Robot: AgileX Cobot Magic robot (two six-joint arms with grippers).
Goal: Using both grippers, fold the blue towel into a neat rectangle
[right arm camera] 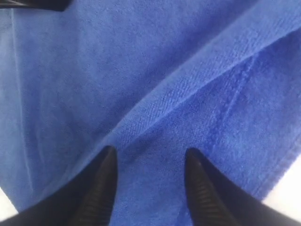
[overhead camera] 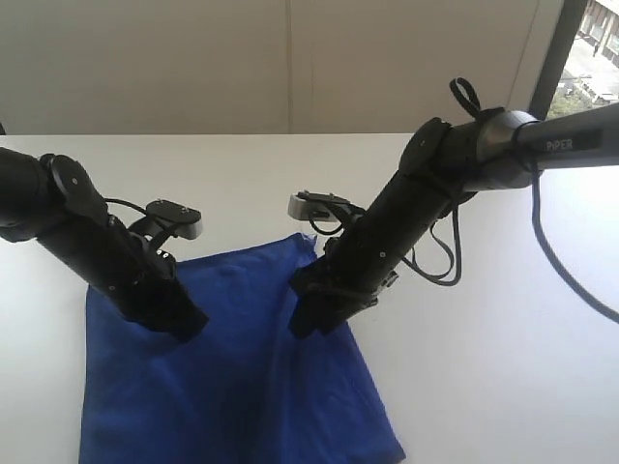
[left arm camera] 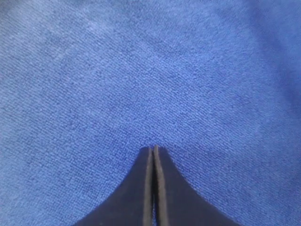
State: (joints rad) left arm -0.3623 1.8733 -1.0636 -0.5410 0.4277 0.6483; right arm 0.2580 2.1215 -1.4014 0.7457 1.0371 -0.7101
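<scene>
The blue towel (overhead camera: pixel 242 396) lies spread on the white worktop (overhead camera: pixel 484 367), on its near side and left of centre, running out of the ext. view at the bottom. L hand (overhead camera: pixel 191 327) is down on the towel's left part. The wrist cam shows L hand (left arm camera: pixel 154 150) w/ fingers pressed together, nothing seen btwn them, tips at flat plush. R hand (overhead camera: pixel 308 324) is at the towel's right part, fingers apart and gripping nothing. R hand (right arm camera: pixel 148 155) straddles a raised fold ridge (right arm camera: pixel 188 89), w/ a stitched hem line (right arm camera: pixel 235 94) beside it. Further back, the towel's far corner (overhead camera: pixel 308 237) points to mid-worktop. Beyond are a pale wall (overhead camera: pixel 290 58) and a window (overhead camera: pixel 595 48) at the far right corner.
</scene>
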